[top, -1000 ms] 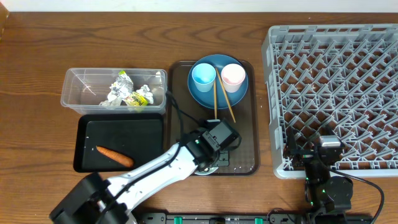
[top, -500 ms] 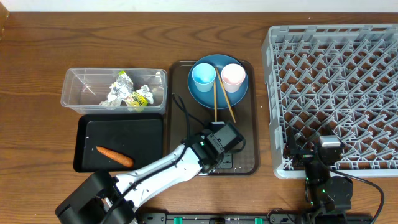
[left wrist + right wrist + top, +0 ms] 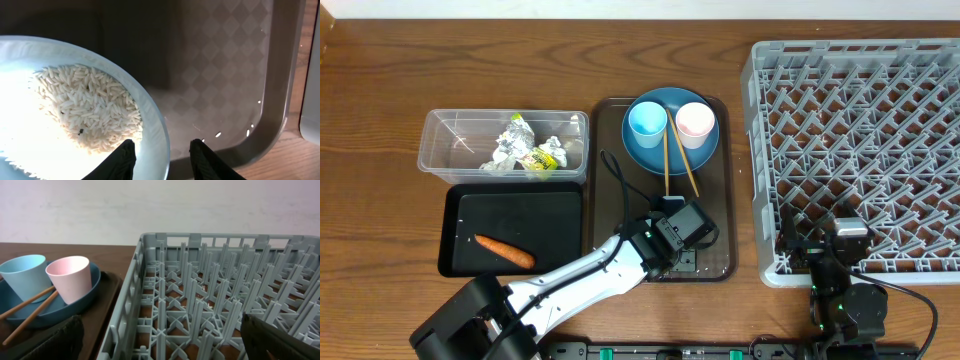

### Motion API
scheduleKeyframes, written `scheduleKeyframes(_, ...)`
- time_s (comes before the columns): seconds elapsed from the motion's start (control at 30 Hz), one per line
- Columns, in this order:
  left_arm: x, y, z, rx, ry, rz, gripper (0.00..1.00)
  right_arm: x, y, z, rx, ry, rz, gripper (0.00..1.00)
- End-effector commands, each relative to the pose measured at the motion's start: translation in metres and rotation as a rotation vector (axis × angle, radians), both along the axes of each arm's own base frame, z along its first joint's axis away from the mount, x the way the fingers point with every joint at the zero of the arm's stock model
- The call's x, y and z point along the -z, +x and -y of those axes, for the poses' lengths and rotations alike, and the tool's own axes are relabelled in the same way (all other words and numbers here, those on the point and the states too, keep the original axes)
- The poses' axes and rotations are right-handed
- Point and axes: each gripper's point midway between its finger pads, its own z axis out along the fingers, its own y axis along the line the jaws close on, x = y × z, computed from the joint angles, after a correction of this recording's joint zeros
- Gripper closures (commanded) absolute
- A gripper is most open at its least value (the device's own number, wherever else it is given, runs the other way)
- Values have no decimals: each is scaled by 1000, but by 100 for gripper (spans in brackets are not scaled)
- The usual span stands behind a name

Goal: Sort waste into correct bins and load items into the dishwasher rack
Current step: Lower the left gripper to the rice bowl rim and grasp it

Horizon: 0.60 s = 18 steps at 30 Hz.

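In the left wrist view my left gripper point(image 3: 162, 145) stands open astride the right rim of the pale blue bowl point(image 3: 152, 117): one finger is inside, the other outside over the brown serving tray point(image 3: 225, 75). White rice point(image 3: 85, 107) lies in the bowl. Overhead, the left arm point(image 3: 675, 235) hides the bowl. The blue plate point(image 3: 658, 152) carries the light blue cup point(image 3: 647, 122), pink cup point(image 3: 695, 122) and chopsticks point(image 3: 676, 165). My right gripper point(image 3: 167, 342) is open and empty at the front left of the dishwasher rack point(image 3: 860, 130).
The clear tub point(image 3: 450, 150) holds crumpled tissue point(image 3: 508, 148) and a yellow-green wrapper point(image 3: 542, 157). A carrot point(image 3: 504, 251) lies in the black tray point(image 3: 550, 215) in front of it. The rack wall point(image 3: 125, 310) stands close to the serving tray's right edge.
The left wrist has shifted slightly right and toward the tray's front, covering the bowl from above. Its jaws have narrowed around the bowl rim. The right arm has not moved.
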Motion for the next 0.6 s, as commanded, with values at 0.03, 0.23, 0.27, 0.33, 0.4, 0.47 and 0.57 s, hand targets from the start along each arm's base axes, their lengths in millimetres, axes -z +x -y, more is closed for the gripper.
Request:
scheduleKeyframes(0.03, 3, 5, -3, -11, 32, 24, 61, 1, 0, 0, 1, 14, -3, 1)
scheduleKeyframes(0.23, 12, 6, -3, -13, 48, 19, 62, 1, 0, 0, 1, 14, -3, 1)
scheduleKeyframes(0.27, 11, 7, -2, -13, 46, 20, 62, 1, 0, 0, 1, 14, -3, 1)
scheduleKeyframes(0.33, 11, 7, -2, -13, 42, 23, 69, 1, 0, 0, 1, 14, -3, 1)
scheduleKeyframes(0.4, 11, 7, -1, -13, 42, 23, 72, 1, 0, 0, 1, 14, -3, 1)
scheduleKeyframes(0.47, 11, 7, -2, -13, 42, 23, 73, 1, 0, 0, 1, 14, -3, 1)
scheduleKeyframes(0.57, 11, 7, -2, -13, 42, 23, 81, 1, 0, 0, 1, 14, -3, 1)
